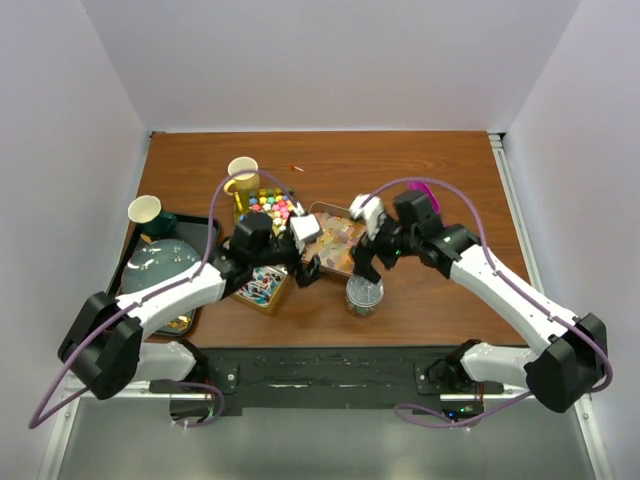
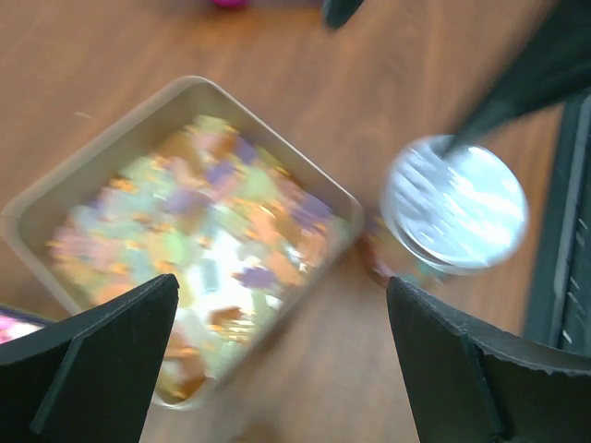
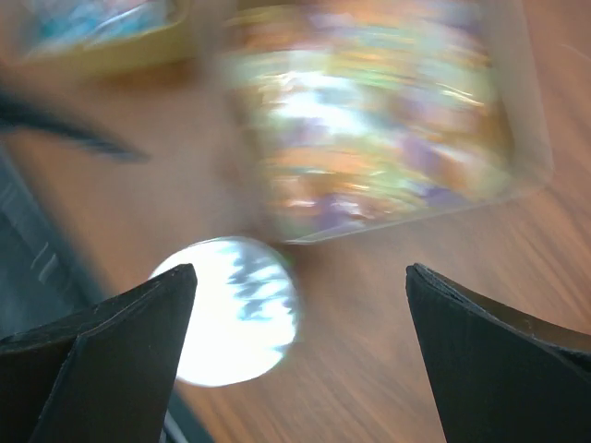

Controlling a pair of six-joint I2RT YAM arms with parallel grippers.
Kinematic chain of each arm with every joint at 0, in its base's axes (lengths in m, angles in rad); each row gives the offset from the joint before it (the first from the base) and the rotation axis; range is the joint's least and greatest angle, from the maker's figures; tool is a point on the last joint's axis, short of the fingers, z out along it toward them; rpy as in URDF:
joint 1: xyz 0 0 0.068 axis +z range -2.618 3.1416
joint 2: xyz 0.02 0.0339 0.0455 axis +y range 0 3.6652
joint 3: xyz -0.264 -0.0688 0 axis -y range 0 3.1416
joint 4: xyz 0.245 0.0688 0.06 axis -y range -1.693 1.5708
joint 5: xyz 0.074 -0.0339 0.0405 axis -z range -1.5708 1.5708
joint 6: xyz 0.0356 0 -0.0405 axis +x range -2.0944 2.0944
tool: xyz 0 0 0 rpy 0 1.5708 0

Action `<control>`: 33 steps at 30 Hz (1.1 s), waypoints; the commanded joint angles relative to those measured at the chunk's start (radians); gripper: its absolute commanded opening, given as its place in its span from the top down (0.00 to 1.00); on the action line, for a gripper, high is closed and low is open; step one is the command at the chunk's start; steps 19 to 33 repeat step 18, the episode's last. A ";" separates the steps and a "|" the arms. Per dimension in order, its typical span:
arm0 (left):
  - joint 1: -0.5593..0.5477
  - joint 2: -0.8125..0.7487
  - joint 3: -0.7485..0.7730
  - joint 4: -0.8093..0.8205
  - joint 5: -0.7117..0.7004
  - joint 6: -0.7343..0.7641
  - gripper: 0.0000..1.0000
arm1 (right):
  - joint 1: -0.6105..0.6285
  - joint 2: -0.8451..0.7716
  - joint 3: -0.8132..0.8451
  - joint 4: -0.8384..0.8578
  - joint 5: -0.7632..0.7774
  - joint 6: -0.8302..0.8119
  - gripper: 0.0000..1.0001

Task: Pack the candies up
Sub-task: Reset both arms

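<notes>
the left jaws and right jaws are held apart, empty, above the candies (image 2: 212, 221) in their tray (image 2: 92, 152); the jar (image 1: 364, 295) just beside (views blurred) could be knocked over by either arm.

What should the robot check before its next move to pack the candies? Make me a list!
1. Left gripper open and empty: ok.
2. Right gripper open and empty: ok.
3. Jar standing upright: ok.
4. Jar's top open for filling: cannot tell, it is shiny and blurred.
5. Pale candies lying in the tray beside the jar: ok.
</notes>
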 commanded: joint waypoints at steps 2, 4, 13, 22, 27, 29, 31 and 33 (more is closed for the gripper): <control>0.073 0.094 0.206 -0.090 -0.072 -0.014 0.00 | -0.173 -0.069 -0.035 0.197 0.454 0.403 0.01; 0.083 0.119 0.262 -0.099 -0.092 0.005 0.00 | -0.180 -0.128 -0.073 0.220 0.558 0.354 0.01; 0.081 0.248 0.510 -0.245 -0.172 0.106 0.00 | -0.179 -0.276 -0.132 0.048 0.631 0.315 0.01; 0.080 0.275 0.526 -0.210 -0.175 0.091 0.00 | -0.179 -0.307 -0.135 0.014 0.651 0.308 0.01; 0.080 0.275 0.526 -0.210 -0.175 0.091 0.00 | -0.179 -0.307 -0.135 0.014 0.651 0.308 0.01; 0.080 0.275 0.526 -0.210 -0.175 0.091 0.00 | -0.179 -0.307 -0.135 0.014 0.651 0.308 0.01; 0.080 0.275 0.526 -0.210 -0.175 0.091 0.00 | -0.179 -0.307 -0.135 0.014 0.651 0.308 0.01; 0.080 0.275 0.526 -0.210 -0.175 0.091 0.00 | -0.179 -0.307 -0.135 0.014 0.651 0.308 0.01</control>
